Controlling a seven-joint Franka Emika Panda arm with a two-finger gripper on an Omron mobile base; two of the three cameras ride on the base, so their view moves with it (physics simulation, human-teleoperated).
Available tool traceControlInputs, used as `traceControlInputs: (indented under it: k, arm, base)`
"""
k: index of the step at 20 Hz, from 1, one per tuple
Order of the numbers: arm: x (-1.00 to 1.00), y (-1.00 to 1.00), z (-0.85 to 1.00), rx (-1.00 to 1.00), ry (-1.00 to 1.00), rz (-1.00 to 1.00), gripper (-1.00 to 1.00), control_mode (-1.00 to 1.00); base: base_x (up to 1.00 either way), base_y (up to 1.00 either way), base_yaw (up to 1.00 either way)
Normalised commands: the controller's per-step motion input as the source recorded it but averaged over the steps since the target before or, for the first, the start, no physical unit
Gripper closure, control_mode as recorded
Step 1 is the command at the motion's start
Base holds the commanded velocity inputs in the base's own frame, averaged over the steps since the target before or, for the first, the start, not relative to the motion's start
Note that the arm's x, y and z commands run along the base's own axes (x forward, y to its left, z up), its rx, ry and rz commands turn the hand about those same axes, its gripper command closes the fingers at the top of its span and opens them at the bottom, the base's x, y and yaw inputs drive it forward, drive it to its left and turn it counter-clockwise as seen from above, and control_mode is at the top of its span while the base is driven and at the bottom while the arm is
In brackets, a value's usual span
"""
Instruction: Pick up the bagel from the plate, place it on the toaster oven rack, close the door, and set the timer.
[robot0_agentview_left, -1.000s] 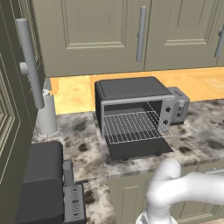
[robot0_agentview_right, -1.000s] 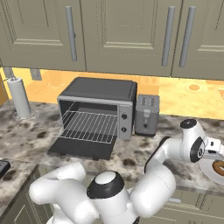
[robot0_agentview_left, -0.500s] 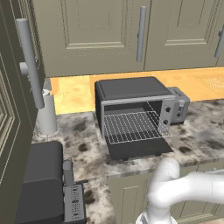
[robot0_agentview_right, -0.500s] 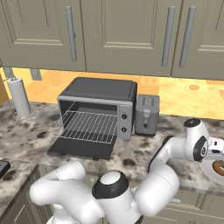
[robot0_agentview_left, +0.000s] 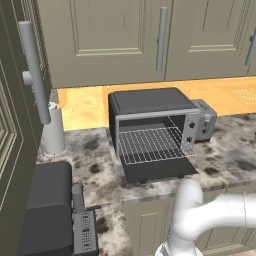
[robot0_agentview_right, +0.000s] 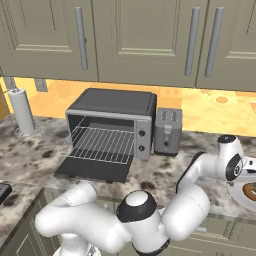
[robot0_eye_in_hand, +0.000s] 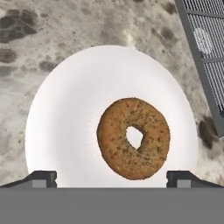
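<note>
Both base views look forward and down from behind the arm, one on each side, sharing the toaster oven (robot0_agentview_left: 152, 131) (robot0_agentview_right: 111, 130) with its dropped door (robot0_agentview_left: 159, 168) (robot0_agentview_right: 92, 169) on the counter (robot0_agentview_left: 226, 150) (robot0_agentview_right: 30, 155). The hand view looks steeply down, close above a white plate (robot0_eye_in_hand: 61, 122) carrying the bagel (robot0_eye_in_hand: 132, 138) between the fingertips.

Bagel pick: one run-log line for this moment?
phase: pre-grasp | end effector: open above bagel | bagel: flat on plate | door: open | rack: bare

Beige cabinets (robot0_agentview_right: 135, 40) (marble counter (robot0_agentview_left: 100, 170) below)
</note>
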Motion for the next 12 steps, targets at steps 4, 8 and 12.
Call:
traceControlInputs:
  k: [4,8,12]
  arm:
    - [0.19,-0.21,-0.16,0.09,0.08,0.06,-1.00,-1.00]
    - [0.12,-0.19,-0.19,0.08,0.08,0.01,-1.00,-1.00]
    - [0.14,-0.13,-0.17,0.08,0.07,0.00,-1.00,-1.00]
  base:
    - [0.00,0.00,0.00]
    - [0.00,0.00,0.00]
    - [0.00,0.00,0.00]
